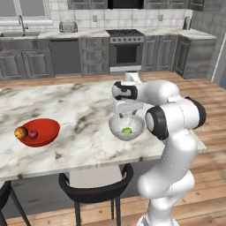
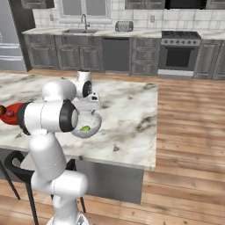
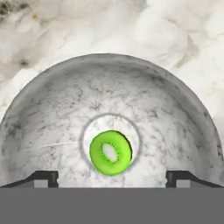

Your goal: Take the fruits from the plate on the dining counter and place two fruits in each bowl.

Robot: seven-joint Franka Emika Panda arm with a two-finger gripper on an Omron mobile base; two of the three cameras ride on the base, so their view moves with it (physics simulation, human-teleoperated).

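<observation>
From where I stand, the gripper [image 1: 125, 115] hangs just above the glass bowl [image 1: 115, 128], pointing down into it, and looking along the hand its fingertips [image 3: 41, 178] stand wide apart at either side with nothing between them, so the fingers are released and empty. A green fruit [image 3: 110, 152], cut to show a pale centre, lies on the flat bottom of that bowl, and it is the one fruit I can make out in there. Far to the left on the dining counter [image 1: 79, 110] sits the red bowl [image 1: 46, 128], and in it an orange fruit [image 1: 20, 132] rests touching a dark red fruit [image 1: 32, 133] near the bowl's left side. So I would judge the red bowl finished with its pair, and the glass bowl halfway, holding one of its two. That puts three fruits placed and a fourth wanting. From either side of the robot's base, the marble around the two bowls shows no plate and no spare fruit that I can pick out, though the arm itself covers part of the slab. What is left, as I reckon it, is to fetch the last fruit from wherever the plate stands and drop it beside the green one.
</observation>
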